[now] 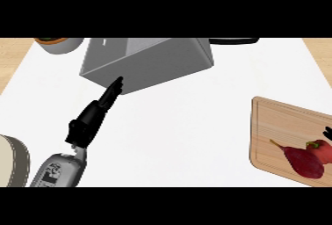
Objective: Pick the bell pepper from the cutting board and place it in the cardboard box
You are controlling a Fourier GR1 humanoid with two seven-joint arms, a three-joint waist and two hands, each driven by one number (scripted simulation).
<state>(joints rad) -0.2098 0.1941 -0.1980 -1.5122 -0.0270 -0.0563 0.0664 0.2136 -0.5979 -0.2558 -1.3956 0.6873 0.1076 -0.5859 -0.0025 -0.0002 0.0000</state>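
On the cutting board point(285, 127) at far right, your bell pepper point(319, 149) lies touching a dark red vegetable point(302, 161). Expect it light, smooth and hollow; grasp across its body. Left hand point(91, 118) hangs fingers straight, empty, near the box point(146, 61); right hand point(327, 132) barely shows, state unclear.

a cutting board point(285, 127) of pale grained wood is seen on a smooth matt white counter point(188, 132), a glossy red bell pepper point(320, 149) on it, and the box point(148, 63) is finished in matt grey.
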